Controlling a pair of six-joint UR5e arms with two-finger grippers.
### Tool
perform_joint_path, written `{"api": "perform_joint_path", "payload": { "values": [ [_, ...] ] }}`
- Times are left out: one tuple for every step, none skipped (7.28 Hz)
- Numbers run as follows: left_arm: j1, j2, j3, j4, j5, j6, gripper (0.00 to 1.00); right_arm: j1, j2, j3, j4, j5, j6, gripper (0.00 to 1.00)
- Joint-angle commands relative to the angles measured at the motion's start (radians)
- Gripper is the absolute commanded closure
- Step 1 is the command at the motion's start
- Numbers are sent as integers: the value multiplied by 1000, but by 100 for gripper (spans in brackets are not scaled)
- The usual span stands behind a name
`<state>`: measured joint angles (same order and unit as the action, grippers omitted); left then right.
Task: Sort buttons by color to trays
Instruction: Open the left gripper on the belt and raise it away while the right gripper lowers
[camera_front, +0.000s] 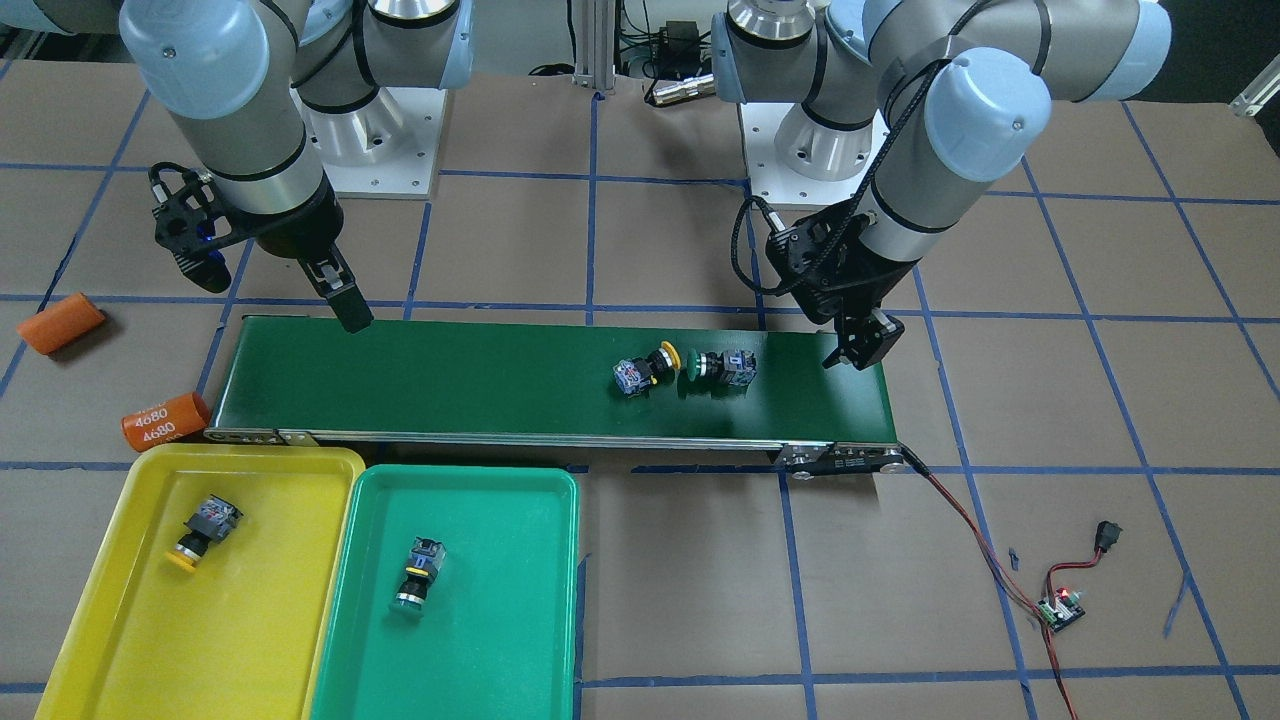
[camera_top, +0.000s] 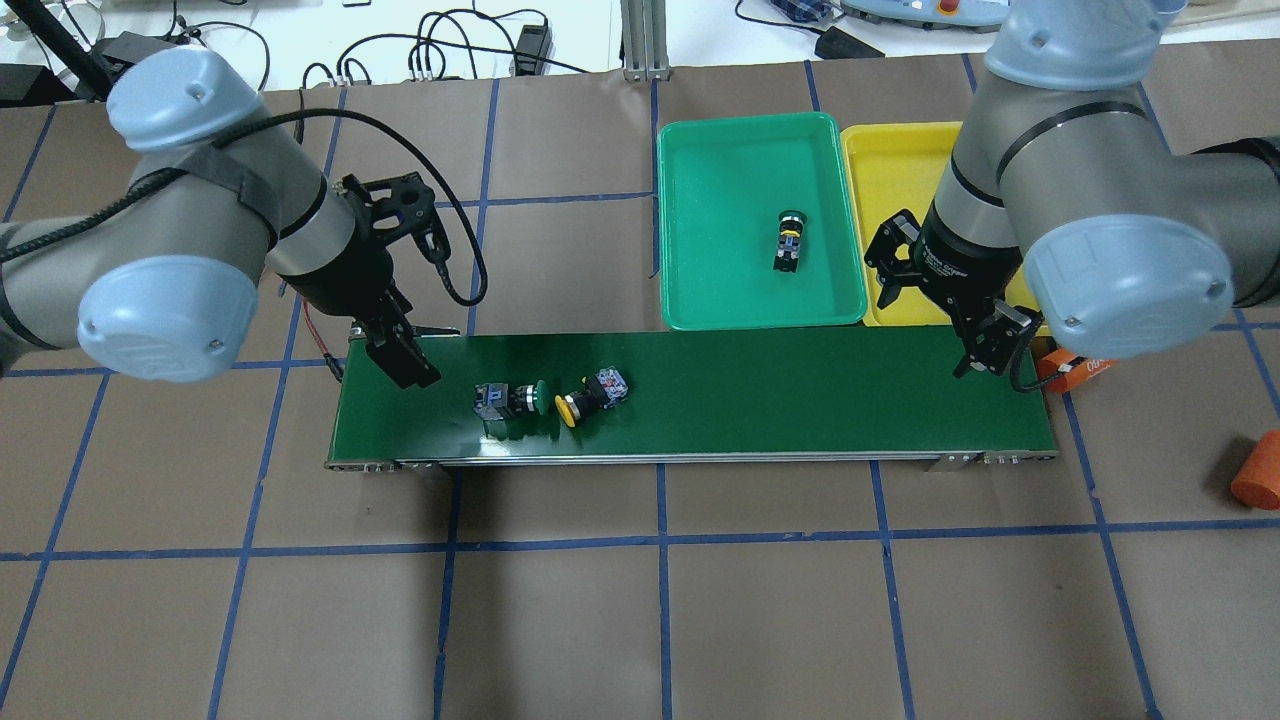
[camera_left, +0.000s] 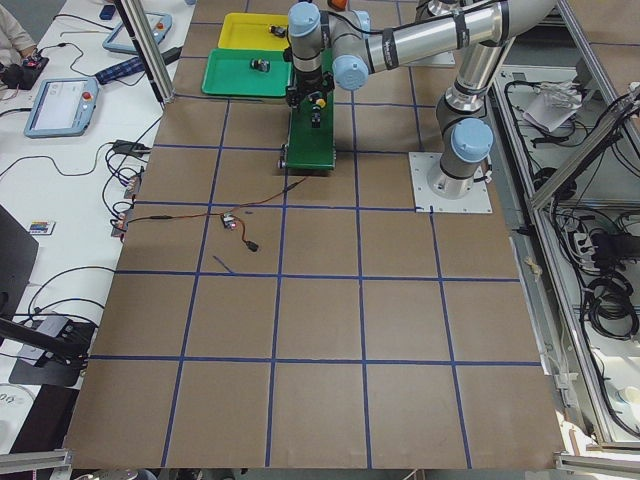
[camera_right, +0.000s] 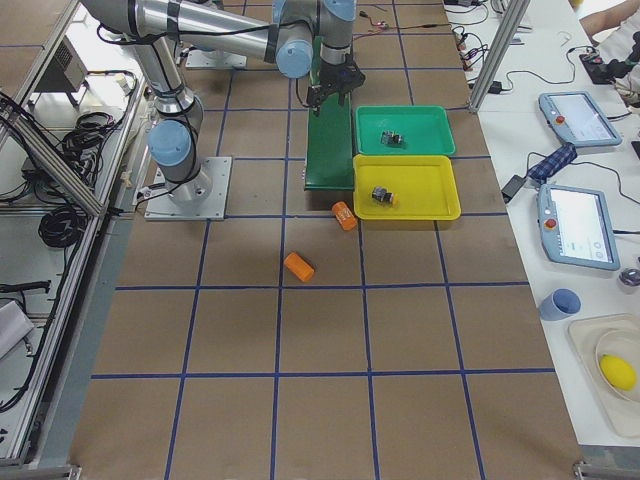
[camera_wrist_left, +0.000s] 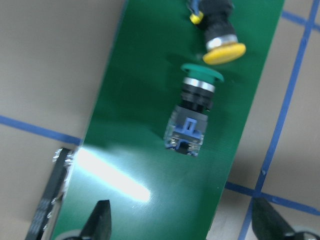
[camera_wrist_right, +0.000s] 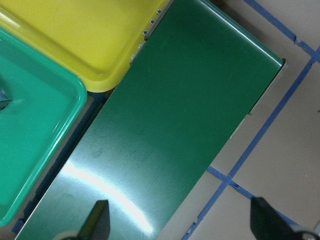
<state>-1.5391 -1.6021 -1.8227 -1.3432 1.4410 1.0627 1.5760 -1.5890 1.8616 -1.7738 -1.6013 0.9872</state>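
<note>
Green button (camera_wrist_left: 192, 112) and yellow button (camera_wrist_left: 220, 35) cap beside cap on belt (camera_wrist_left: 130, 100); left claw (camera_wrist_left: 182, 227), right claw (camera_wrist_right: 177, 225) wide over belt ends

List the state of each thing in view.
left tool, open, empty.
right tool, open, empty.
loose green button, on its side on the conveyor belt.
loose yellow button, on its side beside it.
yellow tray, holds one sorted yellow button.
green tray, holds one sorted green button.

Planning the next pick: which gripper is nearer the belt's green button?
Left. The left gripper hovers beside the green button; the right gripper is far along the conveyor belt.
</note>
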Motion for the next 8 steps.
{"api": "perform_joint_path", "payload": {
  "values": [
    [-67,4,182,-124,18,-177,0,37,9,5,-13,73,130,0],
    [-67,-13,253,-181,18,-293,0,56,35,5,-18,80,180,0],
    [-55,-28,293,-179,15,-379,0,59,47,5,-16,78,185,0],
    [-46,-13,302,-186,19,-492,0,61,47,11,-18,86,200,0],
    [-46,2,287,-195,92,-598,0,68,47,13,-29,87,202,0],
    [-46,2,290,-233,126,-686,0,72,60,11,-86,84,199,0],
    [-46,5,293,-234,130,-778,0,75,67,13,-99,86,202,0],
    [-46,-1,307,-219,127,-872,0,76,78,13,-107,87,205,0]
  ]
}}
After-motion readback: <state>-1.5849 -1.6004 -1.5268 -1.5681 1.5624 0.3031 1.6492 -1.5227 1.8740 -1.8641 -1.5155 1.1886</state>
